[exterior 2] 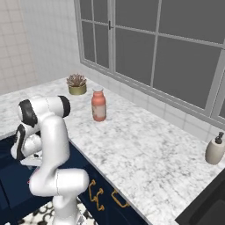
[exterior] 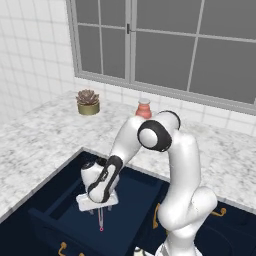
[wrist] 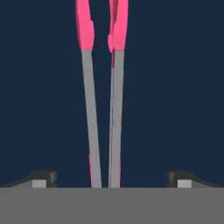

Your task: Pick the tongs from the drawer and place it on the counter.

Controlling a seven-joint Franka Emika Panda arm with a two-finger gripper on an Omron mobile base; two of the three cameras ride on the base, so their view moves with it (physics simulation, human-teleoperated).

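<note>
- My pincer point(wrist: 109, 178) is wide apart, one tip on each side of the tongs point(wrist: 101, 100), not touching them.
- The tongs lie on the floor of the open drawer point(exterior: 45, 212), their pink ends pointing away from me.
- I think I am at the grab step.
- Next I should go a bit lower, squeeze the grey arms, lift, and carry them to the counter point(exterior: 45, 132).
</note>
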